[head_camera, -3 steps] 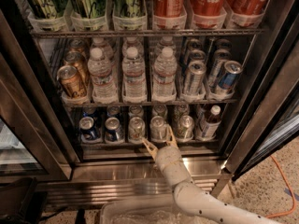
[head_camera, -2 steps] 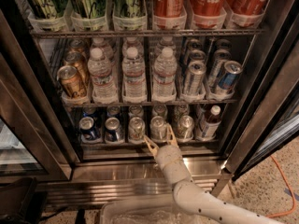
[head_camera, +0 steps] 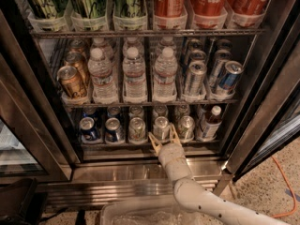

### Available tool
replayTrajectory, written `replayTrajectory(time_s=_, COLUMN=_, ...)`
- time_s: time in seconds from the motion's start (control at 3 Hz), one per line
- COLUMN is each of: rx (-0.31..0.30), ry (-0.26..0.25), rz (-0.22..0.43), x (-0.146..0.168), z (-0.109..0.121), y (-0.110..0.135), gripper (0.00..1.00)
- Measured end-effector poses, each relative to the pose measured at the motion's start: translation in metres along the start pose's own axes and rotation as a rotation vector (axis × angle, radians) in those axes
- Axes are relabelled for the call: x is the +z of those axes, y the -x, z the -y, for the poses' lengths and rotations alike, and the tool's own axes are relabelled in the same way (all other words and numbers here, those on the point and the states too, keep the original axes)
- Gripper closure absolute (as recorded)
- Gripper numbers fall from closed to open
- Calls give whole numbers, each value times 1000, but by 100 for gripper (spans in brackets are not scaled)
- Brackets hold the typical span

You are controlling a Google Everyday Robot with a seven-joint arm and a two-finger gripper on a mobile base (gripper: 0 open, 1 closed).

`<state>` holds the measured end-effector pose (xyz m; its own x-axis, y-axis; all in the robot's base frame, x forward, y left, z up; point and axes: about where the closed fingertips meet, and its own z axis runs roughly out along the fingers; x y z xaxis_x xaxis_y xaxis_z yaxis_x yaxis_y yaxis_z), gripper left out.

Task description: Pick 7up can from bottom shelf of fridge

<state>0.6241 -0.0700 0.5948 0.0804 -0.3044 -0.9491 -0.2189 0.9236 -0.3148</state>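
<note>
The fridge (head_camera: 262, 93) stands open with a steel frame and a dark interior. Its bottom shelf (head_camera: 117, 144) holds two blue cans (head_camera: 88, 128), three pale green-silver 7up cans and a small red-labelled bottle (head_camera: 209, 122). The middle 7up can (head_camera: 161, 124) stands at the front of its lane. My gripper (head_camera: 162, 135) is open at the front edge of the shelf. Its yellow fingers (head_camera: 153, 141) reach up on either side of that can's base. I cannot tell whether they touch it. My white arm (head_camera: 197, 200) comes in from the lower right.
More 7up cans stand to the left (head_camera: 137, 128) and right (head_camera: 186, 126). The rack above holds water bottles (head_camera: 134, 76), gold cans (head_camera: 71, 81) and slim silver-blue cans (head_camera: 228, 78). The top rack holds green cans and Coca-Cola cans. A clear bin (head_camera: 136, 214) sits below. An orange cable (head_camera: 283, 186) lies on the floor.
My gripper has moved a little forward into the bottom shelf, closer around the middle 7up can. That can has shifted slightly to the right.
</note>
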Motion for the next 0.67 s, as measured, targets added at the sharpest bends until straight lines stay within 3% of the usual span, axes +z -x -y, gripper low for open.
replayTrajectory(time_s=0.67, rx=37, ry=-3, rz=-6, x=10, z=1, y=-4, gripper=37)
